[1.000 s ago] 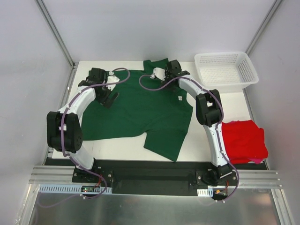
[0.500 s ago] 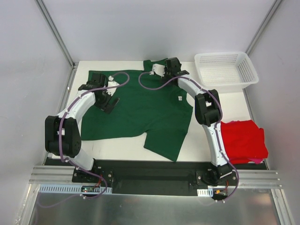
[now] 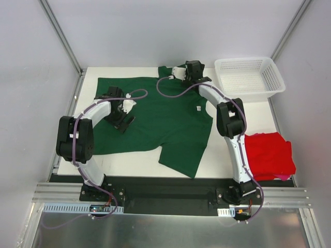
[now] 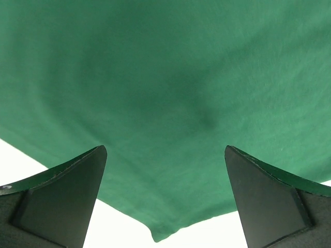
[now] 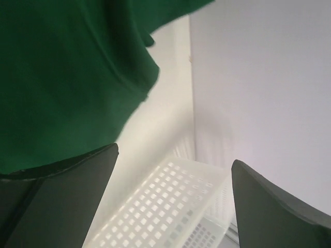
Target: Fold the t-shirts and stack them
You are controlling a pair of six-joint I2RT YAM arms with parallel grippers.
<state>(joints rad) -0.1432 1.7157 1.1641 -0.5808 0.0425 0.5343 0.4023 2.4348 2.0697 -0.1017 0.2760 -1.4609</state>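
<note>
The green t-shirt (image 3: 165, 121) lies spread out and mostly flat in the middle of the table (image 3: 137, 161), reaching to the far edge. It has a few wrinkles (and a tiny white tag (image 3: 198, 108) on its right side). The red t-shirt (image 3: 269, 154) lies folded in a rough rectangle at the near right, not touching the green one.
</note>
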